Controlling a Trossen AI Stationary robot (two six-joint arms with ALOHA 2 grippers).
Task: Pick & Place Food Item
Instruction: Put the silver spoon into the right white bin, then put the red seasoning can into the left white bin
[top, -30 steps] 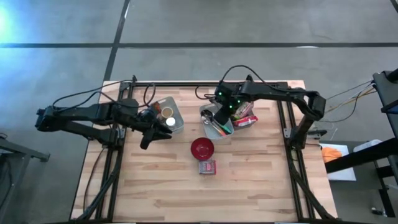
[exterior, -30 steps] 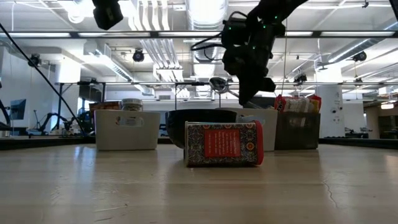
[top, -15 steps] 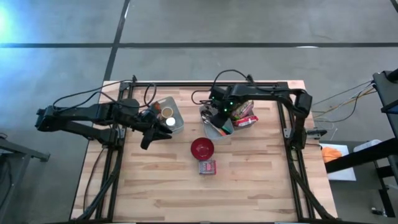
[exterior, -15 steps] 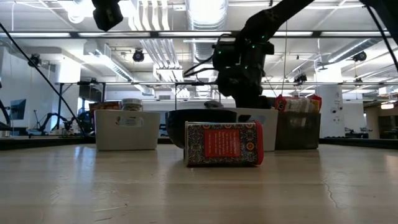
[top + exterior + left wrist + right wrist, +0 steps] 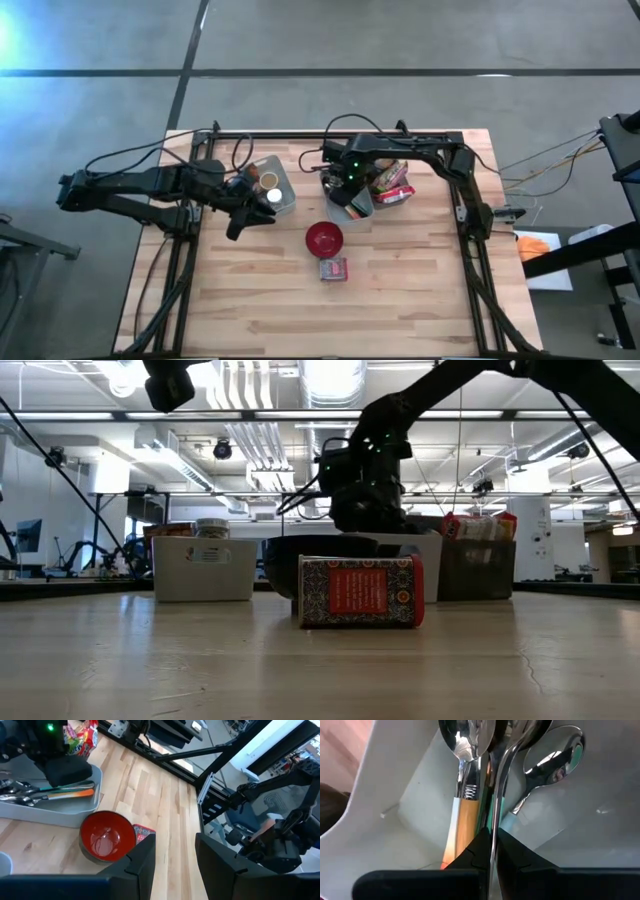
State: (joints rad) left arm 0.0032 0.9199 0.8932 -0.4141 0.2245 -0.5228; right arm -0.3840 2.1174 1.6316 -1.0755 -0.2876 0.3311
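The right gripper point(image 5: 490, 851) is down in the white cutlery bin point(image 5: 352, 203), its fingers pressed together on the thin metal handle of a utensil point(image 5: 496, 795) that runs up between them. The right wrist view shows this: spoon bowls point(image 5: 555, 755) crowd the bin beside an orange-handled piece point(image 5: 461, 820). From above, the arm hides part of the bin's contents.

The left gripper point(image 5: 174, 857) hangs above the table beside the grey bin point(image 5: 272, 186), fingers partly apart with nothing between them.

The red bowl point(image 5: 324, 238) sits on the table point(image 5: 400, 290) just in front of the cutlery bin, and the red tin point(image 5: 333, 269) lies just in front of the bowl. The low view shows the tin's patterned face point(image 5: 360, 592) with a label panel whose writing is too small to read; the bowl is only a dark rim behind it there. The snack packets point(image 5: 392, 185), in a bin just beside the cutlery bin, carry print, but none can be read. Two jars point(image 5: 270, 187) stand in the grey bin.
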